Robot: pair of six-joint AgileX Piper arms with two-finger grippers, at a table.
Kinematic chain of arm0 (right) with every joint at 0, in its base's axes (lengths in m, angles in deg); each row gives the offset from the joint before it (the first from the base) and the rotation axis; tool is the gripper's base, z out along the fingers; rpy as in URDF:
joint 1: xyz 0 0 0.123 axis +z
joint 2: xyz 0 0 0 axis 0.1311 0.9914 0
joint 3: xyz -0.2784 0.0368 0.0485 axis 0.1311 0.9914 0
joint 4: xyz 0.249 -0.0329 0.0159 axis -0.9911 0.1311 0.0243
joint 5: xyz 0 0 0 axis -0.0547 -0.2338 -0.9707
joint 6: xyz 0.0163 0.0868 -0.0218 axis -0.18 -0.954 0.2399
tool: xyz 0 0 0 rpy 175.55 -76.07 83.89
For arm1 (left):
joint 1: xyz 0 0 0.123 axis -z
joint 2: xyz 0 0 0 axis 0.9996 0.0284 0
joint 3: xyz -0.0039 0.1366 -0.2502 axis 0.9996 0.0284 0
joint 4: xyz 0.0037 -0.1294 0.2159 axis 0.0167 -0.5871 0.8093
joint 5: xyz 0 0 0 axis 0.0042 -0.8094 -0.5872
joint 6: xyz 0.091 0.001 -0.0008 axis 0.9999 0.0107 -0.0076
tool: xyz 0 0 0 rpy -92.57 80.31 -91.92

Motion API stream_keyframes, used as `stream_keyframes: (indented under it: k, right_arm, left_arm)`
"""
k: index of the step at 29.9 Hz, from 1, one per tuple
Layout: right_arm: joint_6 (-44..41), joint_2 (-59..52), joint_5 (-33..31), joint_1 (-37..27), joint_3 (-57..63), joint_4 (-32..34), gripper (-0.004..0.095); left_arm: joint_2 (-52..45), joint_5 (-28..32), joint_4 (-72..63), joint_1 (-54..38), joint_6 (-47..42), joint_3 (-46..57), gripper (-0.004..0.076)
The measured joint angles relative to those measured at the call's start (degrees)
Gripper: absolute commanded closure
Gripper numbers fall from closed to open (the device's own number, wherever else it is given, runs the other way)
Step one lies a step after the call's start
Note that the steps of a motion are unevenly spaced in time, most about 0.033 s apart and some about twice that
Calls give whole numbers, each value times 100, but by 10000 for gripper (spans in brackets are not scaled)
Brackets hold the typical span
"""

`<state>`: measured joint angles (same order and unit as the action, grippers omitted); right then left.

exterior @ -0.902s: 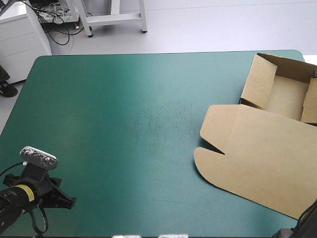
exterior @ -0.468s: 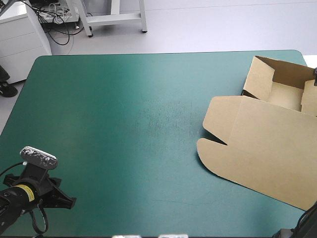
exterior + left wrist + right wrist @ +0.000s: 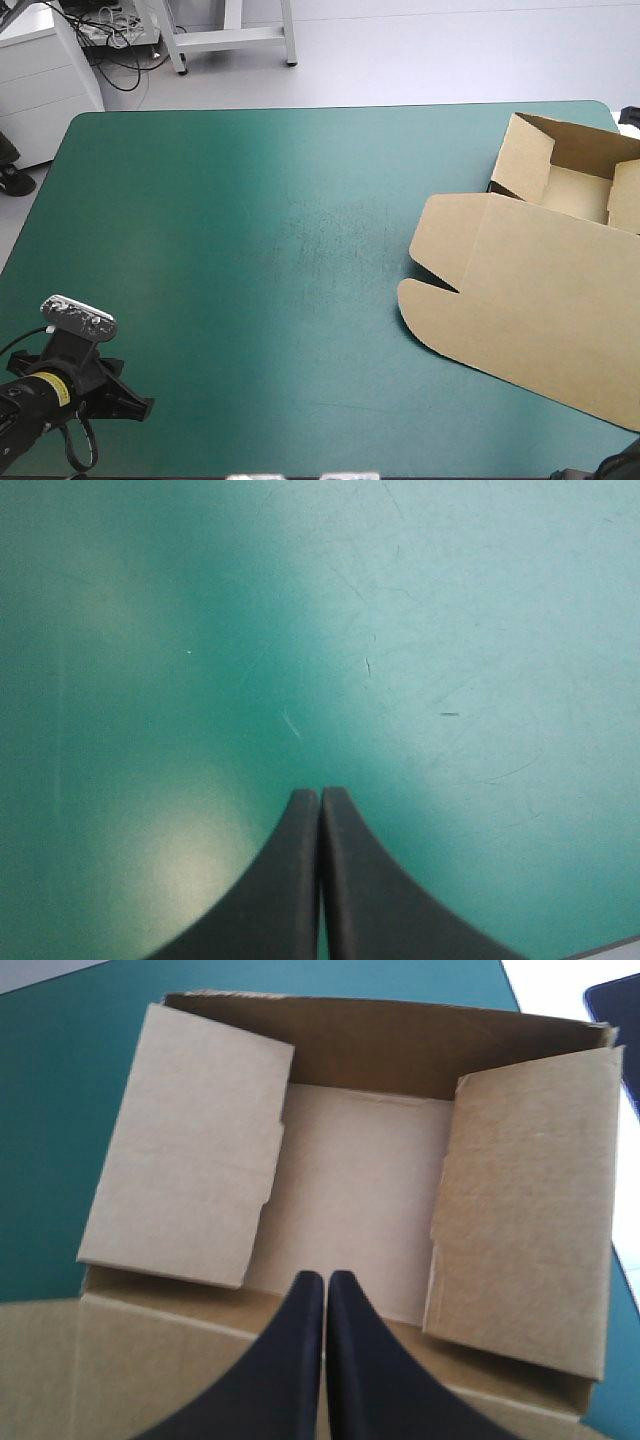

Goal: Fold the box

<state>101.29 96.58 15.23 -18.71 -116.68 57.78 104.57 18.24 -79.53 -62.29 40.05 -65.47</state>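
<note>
The brown box (image 3: 540, 290) lies at the table's right side as an open tray (image 3: 578, 190) near the far right corner, its lid flat toward the front. In the right wrist view the tray floor (image 3: 360, 1180) shows between two side flaps leaning inward (image 3: 190, 1150) (image 3: 530, 1210). My right gripper (image 3: 325, 1278) is shut, its tip over the tray floor near the lid's hinge and holding nothing. It is out of the high view. My left gripper (image 3: 135, 405) rests at the front left corner, shut (image 3: 320, 792) over bare cover.
The tray stands close to the table's right edge (image 3: 625, 120). A broad stretch of teal-green cover (image 3: 280, 250) lies between the left gripper and the box. A dark object (image 3: 615, 1000) shows beyond the table's edge past the tray.
The box shifted slightly and its tray walls stand more upright than earlier. The right arm's dark shape at the front right corner has sunk lower. The left arm has not moved.
</note>
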Motion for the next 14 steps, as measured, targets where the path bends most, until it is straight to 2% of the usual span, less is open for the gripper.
stream_keyframes:
  k: [5,14]
  right_arm:
    - [240,-877,0,507,933,-11,920]
    - [523,-2621,17,2155,2819,113,920]
  left_arm:
    - [0,159,0,0,0,13,756]
    - [0,570,0,0,0,407,756]
